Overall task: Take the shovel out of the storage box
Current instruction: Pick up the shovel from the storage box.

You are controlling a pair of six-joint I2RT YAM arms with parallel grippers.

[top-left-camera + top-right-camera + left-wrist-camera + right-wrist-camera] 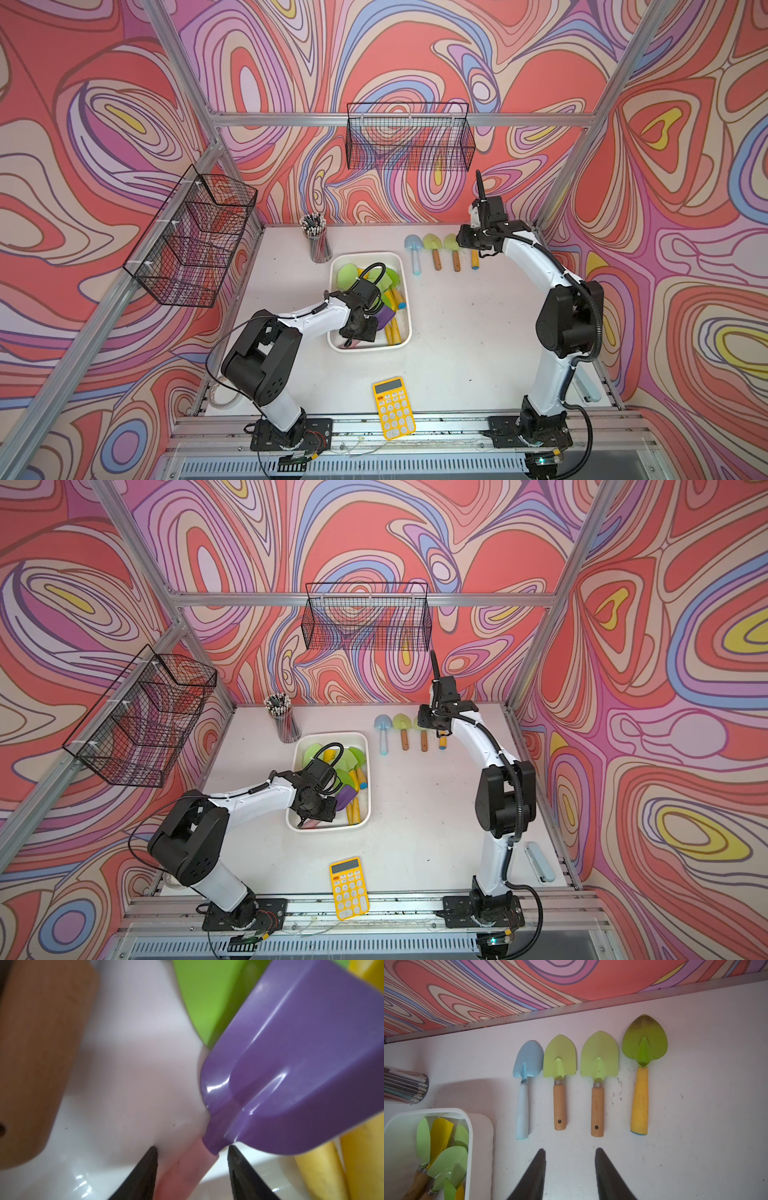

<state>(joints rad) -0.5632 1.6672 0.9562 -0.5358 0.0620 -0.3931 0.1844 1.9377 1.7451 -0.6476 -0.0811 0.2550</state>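
The white storage box (pixel 365 255) (pixel 332 734) sits mid-table, holding several shovels with green, yellow and purple blades. My left gripper (pixel 192 1148) is down inside the box at its near left corner (pixel 351 338). Its jaws are open and straddle the pink handle (pixel 187 1174) of the purple shovel (pixel 301 1064) (pixel 384 318). One finger lies against the handle; a gap shows at the other. My right gripper (pixel 570 1149) (pixel 478 187) hangs open and empty above the far right of the table.
Several shovels lie in a row on the table right of the box: a blue one (pixel 525 1064), two light green (pixel 559 1057) (pixel 599 1055), one yellow-handled (pixel 643 1043). A pencil cup (pixel 318 241), yellow calculator (pixel 392 409) and wire baskets (pixel 409 137) (pixel 191 237) surround.
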